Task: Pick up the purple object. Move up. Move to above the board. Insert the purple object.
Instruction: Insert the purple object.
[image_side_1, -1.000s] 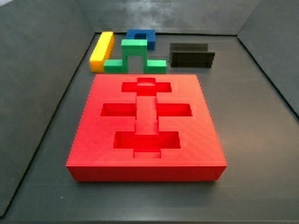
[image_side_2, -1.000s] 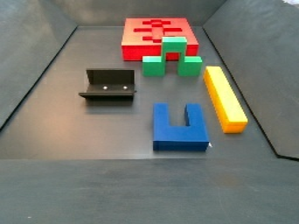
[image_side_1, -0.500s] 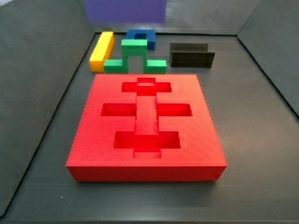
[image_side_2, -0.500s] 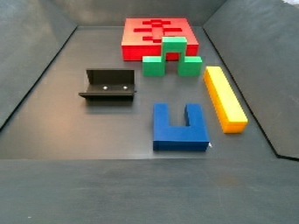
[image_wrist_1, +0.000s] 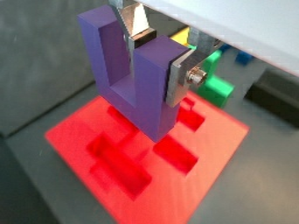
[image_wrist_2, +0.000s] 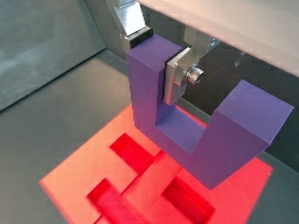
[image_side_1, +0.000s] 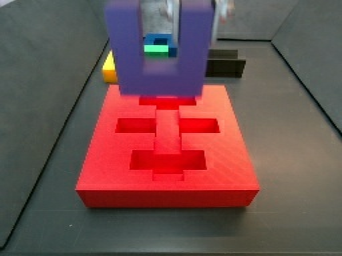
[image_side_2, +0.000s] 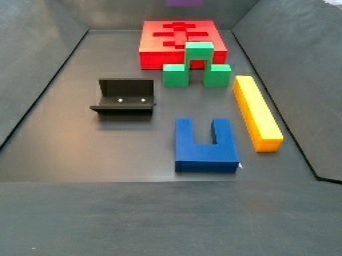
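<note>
Overhead, end effector (image_wrist_1: 158, 54) pinching the purple object (image_wrist_1: 135, 79) above the board (image_wrist_1: 216, 140), its recesses bare.

I see the end effector (image_wrist_1: 156, 48) above the board (image_wrist_1: 216, 144), plates on either side of the purple object (image_wrist_1: 114, 66). Fingers (image_wrist_1: 183, 77) are flat silver metal plates with straight edges; the same plates show in both wrist views (image_wrist_2: 176, 77). A dark pad strip shows on the inner face of the far finger. A round silver screw head (image_wrist_2: 194, 75) sits on the outer face of the near plate. The housing (image_wrist_1: 239, 28) above is a smooth, pale grey-white slab. In a side view the body is a blurred grey-silver shape (image_side_1: 171, 12), details unreadable.
</note>
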